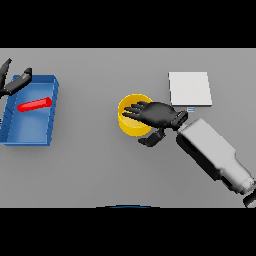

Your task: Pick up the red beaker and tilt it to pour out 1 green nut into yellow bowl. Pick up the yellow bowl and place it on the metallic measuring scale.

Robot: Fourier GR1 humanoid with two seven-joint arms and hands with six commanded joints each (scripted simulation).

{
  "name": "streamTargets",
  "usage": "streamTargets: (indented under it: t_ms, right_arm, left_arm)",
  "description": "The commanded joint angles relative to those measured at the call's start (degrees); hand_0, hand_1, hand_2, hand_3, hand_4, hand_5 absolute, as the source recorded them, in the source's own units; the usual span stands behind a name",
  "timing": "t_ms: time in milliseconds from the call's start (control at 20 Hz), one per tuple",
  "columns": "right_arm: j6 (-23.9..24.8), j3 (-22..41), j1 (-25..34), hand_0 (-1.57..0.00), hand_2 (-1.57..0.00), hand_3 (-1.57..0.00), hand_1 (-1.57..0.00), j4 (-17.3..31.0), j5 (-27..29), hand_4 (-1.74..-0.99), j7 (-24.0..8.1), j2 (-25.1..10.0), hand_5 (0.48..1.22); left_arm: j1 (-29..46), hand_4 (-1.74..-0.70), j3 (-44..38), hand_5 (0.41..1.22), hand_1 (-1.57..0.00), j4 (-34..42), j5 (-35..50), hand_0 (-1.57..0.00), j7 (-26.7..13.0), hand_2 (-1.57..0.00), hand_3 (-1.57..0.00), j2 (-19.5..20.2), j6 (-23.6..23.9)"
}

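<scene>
**Reaching for the yellow bowl, scale still bare**

Judging by how things lie on the table (100, 170), the bowl half of the task is in hand. The blue tray (52, 107) holds the red beaker (35, 104) lying on its side, just below the fingers of the left hand (12, 84), which shows at the view's left edge over the tray's far corner with its fingers spread and nothing in them. Whether a green nut has reached the bowl cannot be told; none shows. The metallic measuring scale (189, 89) sits bare, up and behind the right hand's wrist, so the placing is left to do.

The right hand (159, 115) lies across the yellow bowl (129, 125), fingers (134, 111) stretched out over its rim and opening, thumb (149, 140) apart below beside the bowl's wall. The fingers look loosely open, not yet closed round the bowl, which stands on the table directly under them
</scene>
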State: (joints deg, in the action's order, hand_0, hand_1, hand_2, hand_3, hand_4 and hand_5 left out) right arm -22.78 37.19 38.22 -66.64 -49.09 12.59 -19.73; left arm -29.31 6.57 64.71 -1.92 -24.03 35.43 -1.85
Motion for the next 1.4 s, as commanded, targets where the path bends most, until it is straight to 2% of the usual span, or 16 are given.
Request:
streamTargets:
  t_ms: [0, 150, 300, 400, 500, 550, 600, 650, 700, 800, 850, 1000, 1050, 1100, 1200, 1350]
  right_arm:
    - [-0.83, 0.6, 0.16, 0.0, 0.0, 0.0, 0.0, -0.2, -0.25, -1.168, 0.85, -0.57, 0.673]
    - [-0.84, 1.66, 3.09, 0.0, 0.0, 0.0, 0.0, 4.97, -1.25, -1.181, 1.04, 1.08, 0.674]
    - [-1.12, 2.33, 3.58, 0.0, 0.0, -0.01, 0.0, 7.16, -1.61, -1.188, 1.95, 1.29, 0.693]
    - [-1.35, 1.97, 4.45, 0.0, -0.01, -0.04, 0.0, 8.44, -1.35, -1.209, 1.11, 2.15, 0.732]
    - [-1.15, 2.34, 4.29, -0.05, -0.09, -0.13, -0.06, 8.98, -1.6, -1.261, 0.81, 2.76, 0.809]
    - [-1.07, 2.41, 4.3, -0.19, -0.19, -0.21, -0.18, 9.09, -1.68, -1.309, 1.52, 2.53, 0.891]
    - [-0.83, 2.52, 4.07, -0.45, -0.35, -0.32, -0.41, 8.42, -1.7, -1.363, 2.05, 2.32, 0.957]
    - [-0.77, 2.51, 4.09, -0.68, -0.59, -0.57, -0.64, 8.26, -1.61, -1.435, 1.53, 2.73, 1.01]
    - [-0.89, 2.3, 4.21, -0.86, -0.79, -0.68, -0.83, 8.07, -1.22, -1.492, 2.93, 2.24, 1.052]
    - [-1.32, 2.49, 4.49, -1.11, -1.07, -0.88, -1.09, 8.23, -1.12, -1.578, 4.38, 1.85, 1.113]
    - [-1.5, 2.52, 4.35, -1.21, -1.13, -0.97, -1.19, 7.82, -0.96, -1.611, 3.67, 2.04, 1.135]
    - [-3.72, 2.26, 4.05, -1.38, -1.29, -1.11, -1.38, 6.51, 0.16, -1.674, 4.17, 0.63, 1.177]
    - [-4.35, 2.5, 4.02, -1.42, -1.32, -1.13, -1.41, 5.92, 0.03, -1.688, 2.1, 1.11, 1.186]
    - [-4.5, 2.6, 4.23, -1.45, -1.33, -1.17, -1.45, 5.96, 0.04, -1.698, 1.68, 1.17, 1.193]
    - [-4.8, 2.2, 4.18, -1.49, -1.36, -1.2, -1.49, 4.57, 0.86, -1.714, 2.28, 0.34, 1.203]
    - [-6.43, 0.97, 4.65, -1.53, -1.44, -1.17, -1.53, 2.04, 2.03, -1.727, 0.38, -1.06, 1.212]
  left_arm:
    - [-0.41, -0.8, 0.01, 0.702, 0.0, -0.63, 0.01, 0.0, -0.09, 0.0, 0.0, -0.09, -0.25]
    - [-0.51, -0.8, 0.29, 0.703, 0.0, -1.34, -0.28, 0.0, 0.09, 0.0, 0.0, -0.58, -0.15]
    - [-0.21, -0.79, 0.55, 0.708, 0.0, -1.13, -0.8, 0.0, 0.11, 0.0, 0.0, -0.2, -0.1]
    - [-0.88, -0.79, 0.45, 0.713, 0.0, -1.61, -0.85, 0.0, -0.02, 0.0, 0.0, 0.06, -0.46]
    - [-0.94, -0.79, 0.15, 0.712, 0.0, -1.49, -0.41, 0.0, 0.24, 0.0, 0.0, 0.28, -0.82]
    - [-0.7, -0.79, 0.4, 0.711, 0.0, -1.47, -0.65, 0.0, 0.45, 0.0, 0.0, -0.03, -0.51]
    - [-0.86, -0.79, 0.51, 0.71, 0.0, -1.69, -0.69, 0.0, 0.58, 0.0, 0.0, -0.11, -0.69]
    - [-0.66, -0.79, 0.44, 0.71, 0.0, -1.68, -0.64, 0.0, 1.09, 0.0, 0.0, 0.08, -0.86]
    - [-0.27, -0.79, 0.11, 0.71, 0.0, -1.67, -0.42, 0.0, 1.64, 0.0, 0.0, 0.26, -0.77]
    - [0.04, -0.79, 0.18, 0.707, 0.0, -1.3, -0.49, 0.0, 1.09, 0.0, 0.0, 0.4, -0.68]
    - [-0.46, -0.79, 0.22, 0.709, 0.0, -1.81, -0.57, 0.0, 1.01, 0.0, 0.0, 0.23, -0.75]
    - [-0.88, -0.78, 0.5, 0.71, 0.0, -1.97, -0.91, 0.0, 0.47, 0.0, 0.0, 0.34, -0.92]
    - [-0.88, -0.78, 0.43, 0.71, 0.0, -1.91, -0.91, 0.0, 0.52, 0.0, 0.0, 0.48, -0.91]
    - [-0.78, -0.78, 0.26, 0.712, 0.0, -2.12, -0.6, 0.0, 0.85, 0.0, 0.0, 0.34, -1.03]
    - [-0.41, -0.79, 0.3, 0.704, 0.0, -1.45, -0.19, 0.0, 1.52, 0.0, 0.0, 0.3, -1.45]
    - [-0.44, -0.77, 0.71, 0.706, 0.0, -1.84, -1.03, 0.0, 1.05, 0.0, 0.0, 0.2, -0.86]
